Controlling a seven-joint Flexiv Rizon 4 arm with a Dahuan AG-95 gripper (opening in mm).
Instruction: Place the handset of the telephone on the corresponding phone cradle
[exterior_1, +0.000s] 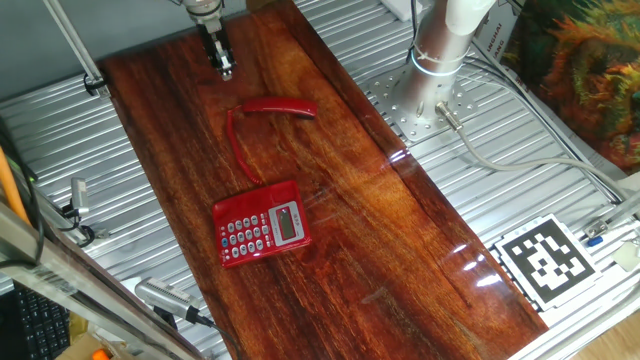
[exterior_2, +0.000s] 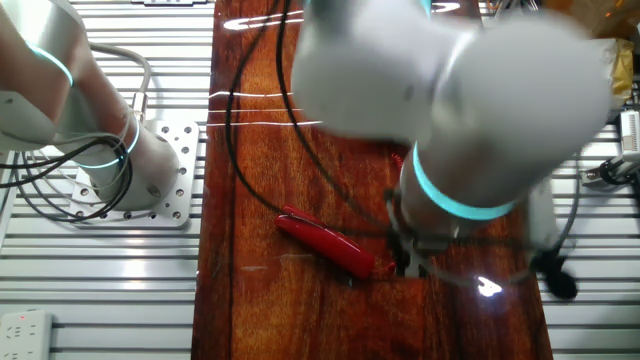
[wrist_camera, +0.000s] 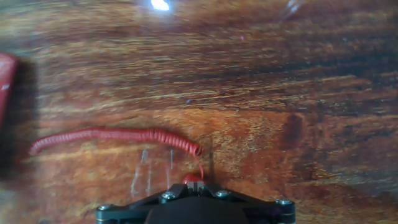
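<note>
The red handset (exterior_1: 280, 107) lies flat on the wooden table, apart from the phone cradle (exterior_1: 262, 222), the red base with grey keypad buttons and display. A red cord (exterior_1: 238, 145) joins them. My gripper (exterior_1: 223, 66) hangs above the table by the handset's cord end, fingers together and holding nothing. In the other fixed view the handset (exterior_2: 325, 240) lies left of my gripper (exterior_2: 405, 265), which my arm partly hides. The hand view shows the coiled cord (wrist_camera: 118, 137), a red tip of the handset (wrist_camera: 194, 178) at my gripper (wrist_camera: 194, 184), and an edge of the cradle (wrist_camera: 5, 74).
The wooden board (exterior_1: 400, 240) lies on a ribbed metal bench. The arm's base (exterior_1: 440, 50) stands on a mounting plate at the back right. A black-and-white marker tag (exterior_1: 548, 260) lies at the right. Cables run along the bench edges.
</note>
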